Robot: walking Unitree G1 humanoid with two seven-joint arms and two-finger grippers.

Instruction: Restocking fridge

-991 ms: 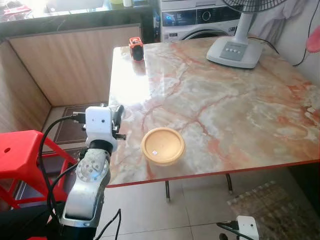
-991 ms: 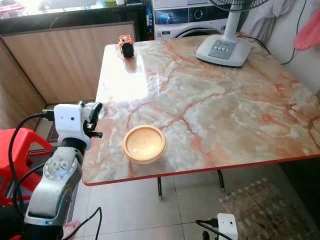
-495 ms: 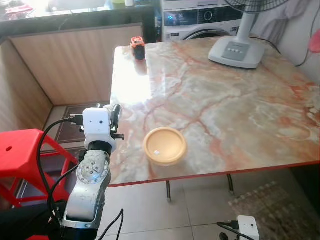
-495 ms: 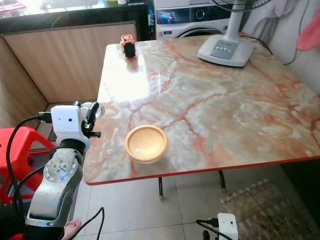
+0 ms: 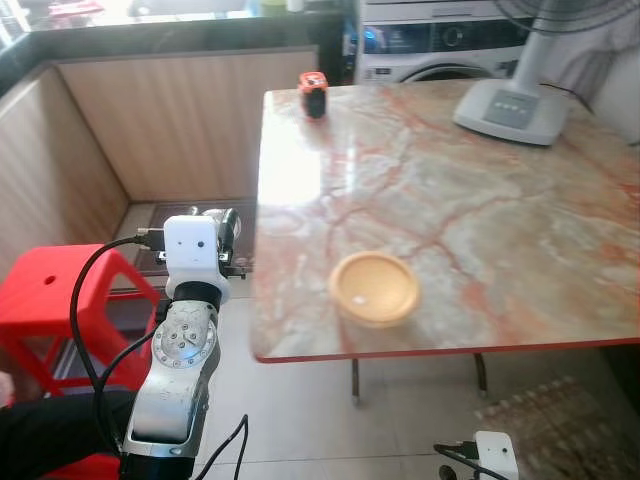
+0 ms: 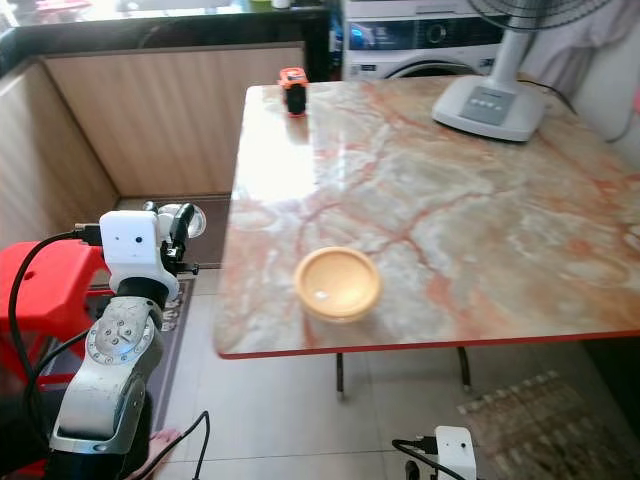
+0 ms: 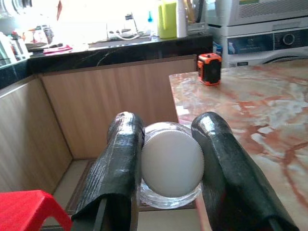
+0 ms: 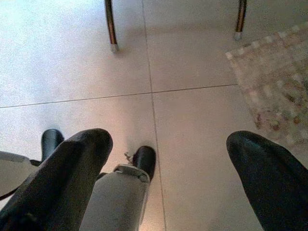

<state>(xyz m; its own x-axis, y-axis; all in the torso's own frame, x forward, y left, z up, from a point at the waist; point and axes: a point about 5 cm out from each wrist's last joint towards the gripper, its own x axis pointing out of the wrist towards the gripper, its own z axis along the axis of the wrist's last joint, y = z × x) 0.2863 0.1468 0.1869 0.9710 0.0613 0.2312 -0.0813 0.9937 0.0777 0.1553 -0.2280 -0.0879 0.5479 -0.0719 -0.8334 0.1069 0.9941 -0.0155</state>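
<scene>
Clearly the carrying step is in hand: the left gripper (image 7: 168, 168) is raised beside the table (image 5: 500, 200), off its left edge, and its two black fingers (image 7: 120, 168) are closed on a jar (image 7: 172, 166), a clear glass one with a white ribbed lid facing the wrist camera. The jar sits snug between the pads, touching both, and in the head view it shows as a glint of glass at the fingertips above the floor. On the table lie a wooden bowl (image 5: 374, 289) near the front edge, a small orange and black object (image 5: 314, 94) at the far corner, and a fan base (image 5: 510, 110) at the back. A washer (image 6: 430, 40) stands behind the table and a red stool (image 5: 50, 300) to the robot's left. The right gripper (image 8: 168, 178) hangs low over the tiled floor with its fingers spread wide and nothing between them. No fridge is to be seen, so the next move likely calls for turning and walking to find it, keeping the squeeze on the jar steady, since smooth glass could slip while the body sways.
</scene>
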